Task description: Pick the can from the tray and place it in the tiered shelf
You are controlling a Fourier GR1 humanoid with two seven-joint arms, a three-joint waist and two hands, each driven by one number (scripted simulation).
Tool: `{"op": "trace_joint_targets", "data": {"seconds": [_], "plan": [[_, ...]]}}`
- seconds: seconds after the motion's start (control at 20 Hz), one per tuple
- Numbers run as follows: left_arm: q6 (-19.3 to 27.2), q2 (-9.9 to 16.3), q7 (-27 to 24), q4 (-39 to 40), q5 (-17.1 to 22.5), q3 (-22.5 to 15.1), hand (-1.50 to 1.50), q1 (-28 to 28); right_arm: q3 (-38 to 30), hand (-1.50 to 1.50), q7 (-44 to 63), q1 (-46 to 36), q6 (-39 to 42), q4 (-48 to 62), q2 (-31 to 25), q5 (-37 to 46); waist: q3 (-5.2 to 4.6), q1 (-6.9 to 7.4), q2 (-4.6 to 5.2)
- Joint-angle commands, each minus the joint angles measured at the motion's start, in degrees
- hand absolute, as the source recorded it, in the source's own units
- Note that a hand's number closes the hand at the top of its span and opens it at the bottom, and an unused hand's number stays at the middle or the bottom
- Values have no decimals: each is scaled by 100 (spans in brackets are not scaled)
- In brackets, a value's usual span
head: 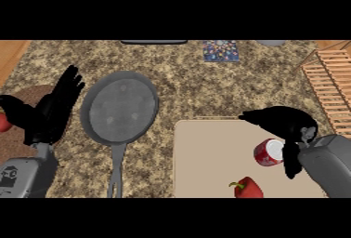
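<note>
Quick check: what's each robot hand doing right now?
Left robot hand: open, fingers straight, holding nothing.
Right robot hand: open beside the can on the tray.

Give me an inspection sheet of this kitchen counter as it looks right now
Surface: speckled granite counter.
Job's things: red can standing upright on the beige tray; wooden tiered shelf at the right edge.
Clutter: grey frying pan left of the tray; red bell pepper on the tray; patterned box at the far edge.
Hands: right hand open, fingers stretched past the can's far side, grasp not confirmed; left hand open, resting at the left.
Cables: nothing seen.
Surroundings: wood floor past the counter's left corner.
</note>
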Motion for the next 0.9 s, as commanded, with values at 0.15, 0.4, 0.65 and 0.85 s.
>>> {"op": "trace_joint_targets", "data": {"seconds": [0.15, 0.4, 0.65, 0.85], "plan": [[-142, -181, -100, 472, -165, 156, 0, -357, -105, -150, -10, 234, 109, 104, 461, 534, -1, -22, 1], [-98, -210, 49, 171, -409, 132, 0, -182, -70, -150, -795, 204, -212, 744, 345, 1026, 0, -11, 2], [-379, -173, -72, 28, -159, 400, 0, 122, 129, 150, -1134, 467, -582, 945, 464, 1426, 0, 1, 1], [-330, -216, 164, -406, -225, 274, 0, 248, 242, 150, -1769, 162, -1142, 1147, 486, 1670, 2, 38, 2]]}}
